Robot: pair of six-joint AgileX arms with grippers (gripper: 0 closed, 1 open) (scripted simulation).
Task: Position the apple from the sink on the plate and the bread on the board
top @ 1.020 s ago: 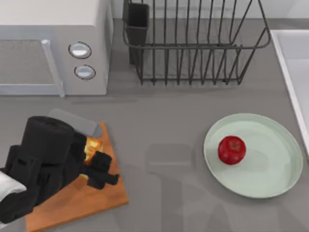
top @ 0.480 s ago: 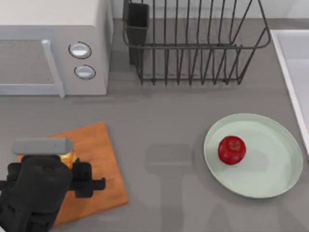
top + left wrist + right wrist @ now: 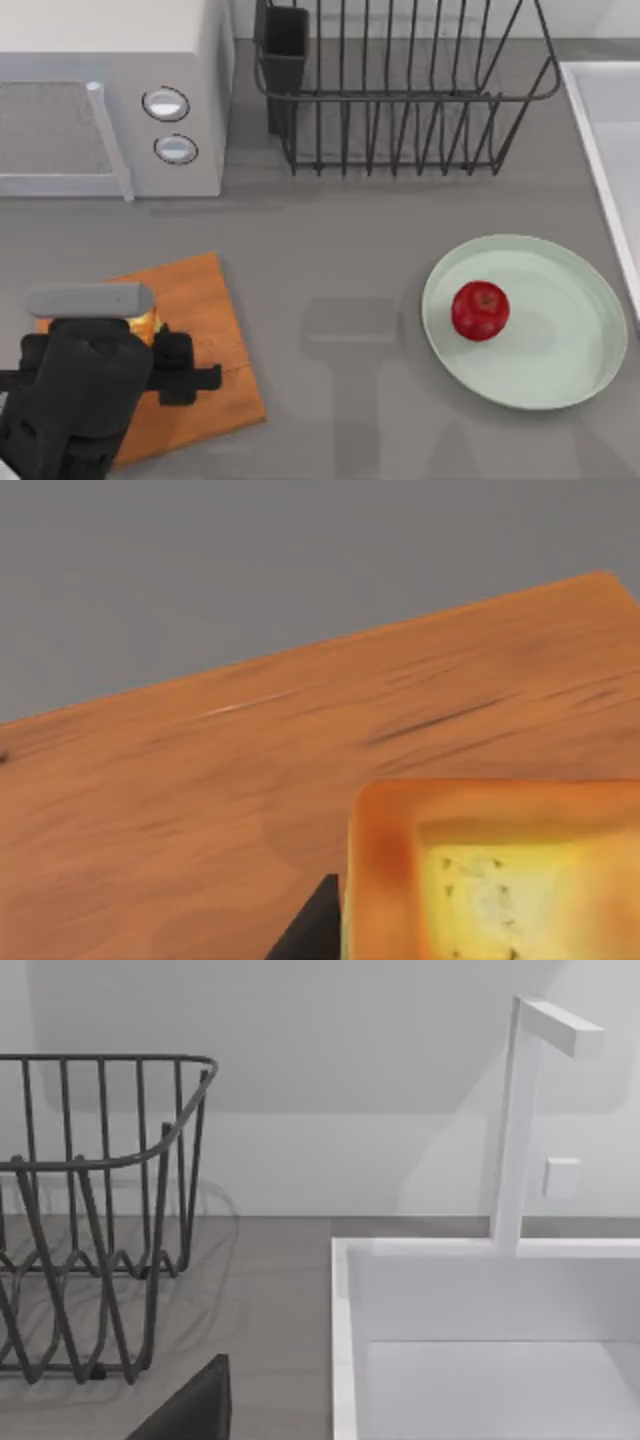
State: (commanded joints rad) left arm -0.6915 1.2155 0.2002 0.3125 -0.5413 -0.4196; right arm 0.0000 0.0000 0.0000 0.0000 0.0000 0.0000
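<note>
From above, my left gripper [image 3: 178,368] is hovering over the flat orange-brown wooden cutting board [image 3: 215,330] at the table's left side, and a sliver of the small golden-toasted square bread slice [image 3: 143,326] is peeking out beside my wrist. I cannot tell from here whether my fingers are spread or pinching it. Over on the right, the small glossy red apple [image 3: 480,309] is already sitting on the large pale mint-green round plate [image 3: 560,350], so that half of the job looks finished. The rim of the white rectangular sink [image 3: 600,160] is running along the right edge, with a dark wire dish rack [image 3: 400,90] and a white microwave [image 3: 110,100] at the back.

My left wrist camera is looking closely at the bread [image 3: 500,875] against the board's grain [image 3: 250,780], with one dark fingertip [image 3: 310,930] touching its edge (whether the slice is resting or just above the wood, I cannot say).

My right wrist camera is facing the sink [image 3: 480,1330] and rack [image 3: 90,1210]; that arm is parked.

I judge the bread placement is under way; next comes a gentle release and a straight lift away.
</note>
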